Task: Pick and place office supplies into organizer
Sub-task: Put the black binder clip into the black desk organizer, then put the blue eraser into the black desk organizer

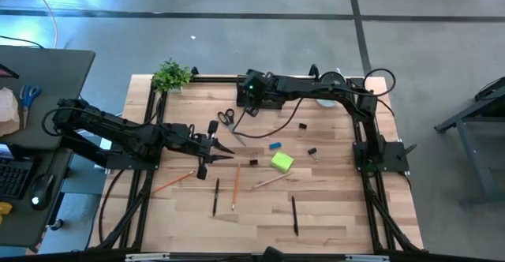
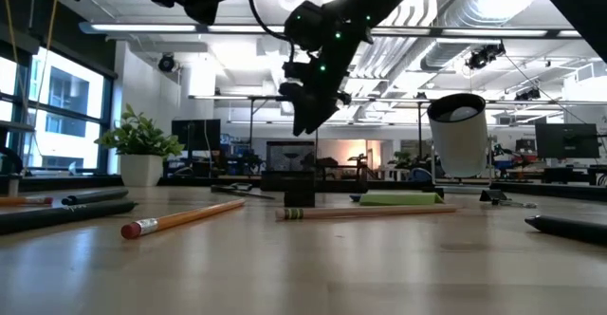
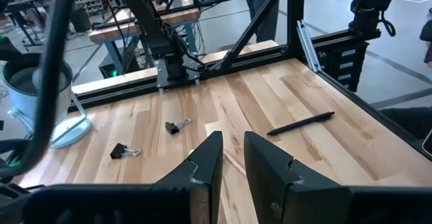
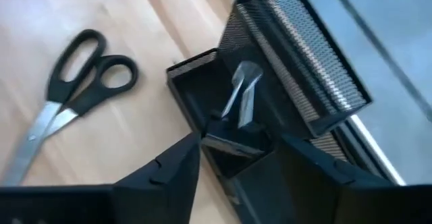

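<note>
My right gripper point(image 4: 237, 158) hangs over the black mesh organizer point(image 4: 297, 69) at the table's far edge, with a black binder clip point(image 4: 236, 142) between its fingers. The black-handled scissors point(image 4: 74, 89) lie flat beside the organizer. My left gripper point(image 3: 233, 158) is open and hovers over mid-table point(image 1: 215, 150), touching nothing. On the wood lie the blue eraser point(image 1: 274, 145), the lime-green pad point(image 1: 282, 162), loose binder clips point(image 1: 302, 125) point(image 1: 313, 153), orange pencils point(image 1: 172, 181) point(image 1: 235, 187), a wooden pencil point(image 1: 271, 181) and black pens point(image 1: 215, 196) point(image 1: 294, 215). My right gripper has let go of the binder clip, its two fingertips spread around the black body point(image 4: 226, 143), coming from above and pointing down. Its silver wire handles point(image 4: 244, 86) point away from the fingers into the organizer's open compartment. The clip lies in the organizer's tray.
A round silver-and-white cup point(image 1: 327, 96) stands near the far edge, right of the organizer. A potted plant point(image 1: 171, 76) stands at the far left corner. Blue-handled scissors point(image 1: 30, 96) lie on a side desk off the table. The near strip of the table holds only pens and pencils.
</note>
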Controlling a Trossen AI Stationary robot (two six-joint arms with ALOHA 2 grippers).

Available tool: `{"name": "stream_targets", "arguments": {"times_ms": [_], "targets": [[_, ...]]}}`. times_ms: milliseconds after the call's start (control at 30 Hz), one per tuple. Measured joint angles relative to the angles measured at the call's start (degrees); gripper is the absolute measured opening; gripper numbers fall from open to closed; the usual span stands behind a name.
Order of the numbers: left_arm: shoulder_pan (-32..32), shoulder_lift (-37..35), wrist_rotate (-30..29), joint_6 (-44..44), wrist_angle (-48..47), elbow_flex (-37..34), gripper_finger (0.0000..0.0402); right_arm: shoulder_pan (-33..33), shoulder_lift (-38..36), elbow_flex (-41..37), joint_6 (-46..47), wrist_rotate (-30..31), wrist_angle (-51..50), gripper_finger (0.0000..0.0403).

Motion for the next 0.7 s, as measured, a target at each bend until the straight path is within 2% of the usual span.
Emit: {"name": "stream_targets", "arguments": {"times_ms": [200, 400, 467, 567, 700], "targets": [[0.0, 0.0, 0.0, -0.6, 0.3, 0.0, 0.0053, 0.1, 0.0, 0.0, 0.7, 1.0, 0.5, 0.0234], [0.0, 0.0, 0.0, -1.0, 0.0, 0.0, 0.0053, 2.7, 0.0, 0.0, 2.4, -7.7, -6.0, 0.0239], [0.0, 0.0, 0.0, -1.7, 0.0, 0.0, 0.0053, 4.6, 0.0, 0.0, 2.5, -8.4, -8.4, 0.0236], [0.0, 0.0, 0.0, -1.9, -0.6, 0.0, 0.0053, 7.8, 0.0, 0.0, 2.9, -5.8, -12.3, 0.023], [0.0, 0.0, 0.0, -2.6, -1.7, 0.0, 0.0053, 12.9, 0.0, 0.0, 4.9, 3.7, -19.7, 0.0221]]}}
